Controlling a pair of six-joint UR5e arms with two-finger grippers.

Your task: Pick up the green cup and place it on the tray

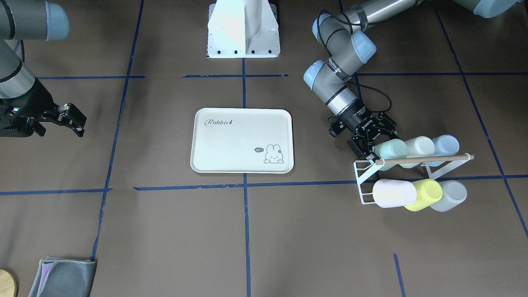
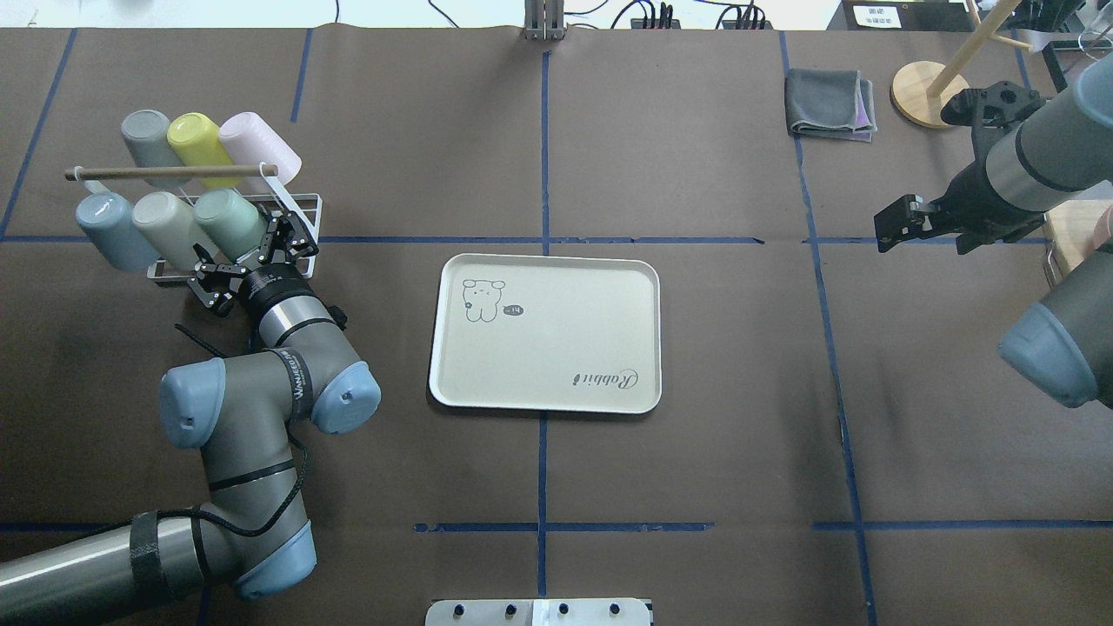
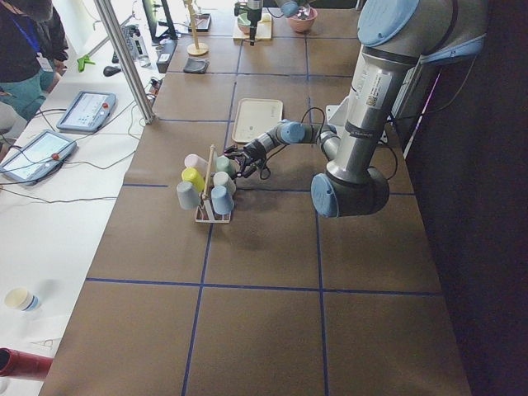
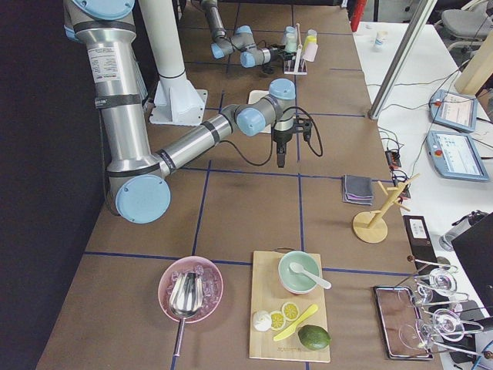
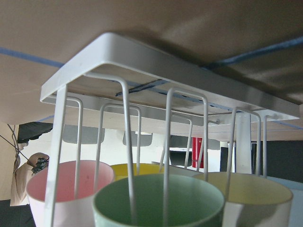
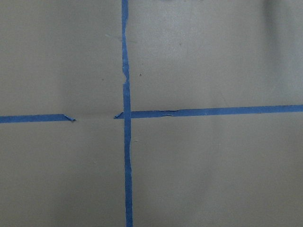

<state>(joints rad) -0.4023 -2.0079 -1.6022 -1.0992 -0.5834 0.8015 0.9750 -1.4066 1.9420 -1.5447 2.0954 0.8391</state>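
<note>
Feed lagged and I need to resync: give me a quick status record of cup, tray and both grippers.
tray: empty, table centre
green cup: on rack, robot-side row, end nearest tray
left gripper: open, at green cup's mouth, not closed on it
right gripper: far from rack, over bare table, jaw state unclear

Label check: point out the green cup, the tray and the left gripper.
green cup (image 2: 224, 217): overhead view, on its side wall.
tray (image 2: 565, 339): overhead view, on the bare middle of its floor.
left gripper (image 2: 243, 249): overhead view, midway between its open jaws.
</note>
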